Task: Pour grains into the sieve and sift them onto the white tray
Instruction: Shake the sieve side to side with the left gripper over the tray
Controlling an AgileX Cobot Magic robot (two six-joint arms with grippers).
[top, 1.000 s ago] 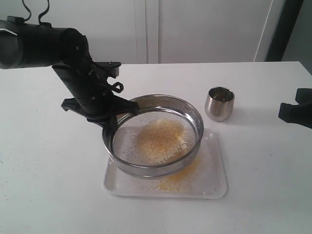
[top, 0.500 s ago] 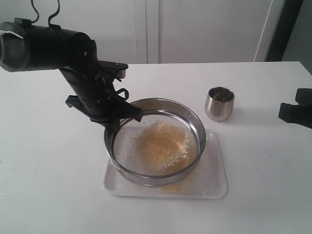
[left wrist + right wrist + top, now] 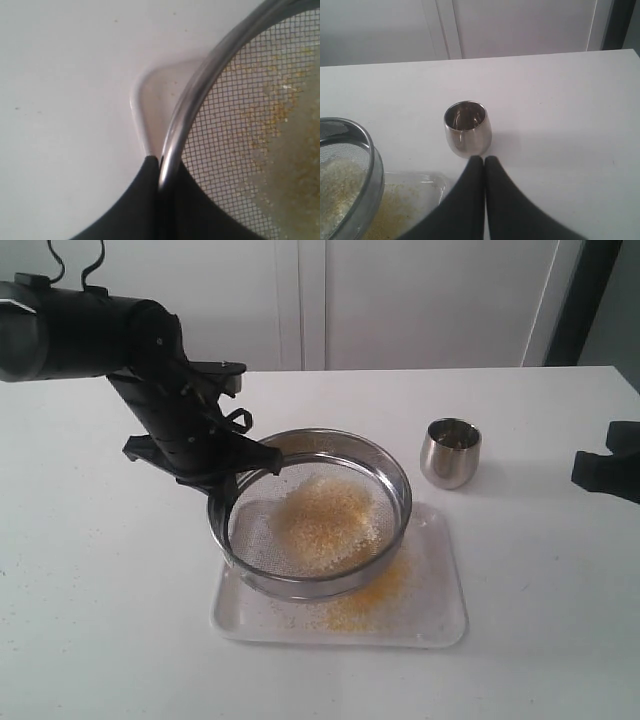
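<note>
The sieve (image 3: 390,472), a wide steel ring with a mesh bottom, hangs just above the white tray (image 3: 445,612) and is tilted a little. Yellow and whitish grains (image 3: 325,520) lie in a heap on its mesh, and fine yellow ones are scattered on the tray under its near right side. My left gripper (image 3: 232,483) is shut on the sieve's left rim (image 3: 176,135), one finger inside the ring and one outside. My right gripper (image 3: 484,159) is shut and holds nothing. It stays at the right edge of the table, short of the cup.
A small shiny steel cup (image 3: 450,452) stands upright on the table to the right of the sieve, beyond the tray's far right corner. A white wall runs behind the table.
The left arm has swung the sieve toward the right and back to the left over the tray, and more yellow grains now lie on the tray. The right gripper has not moved.
</note>
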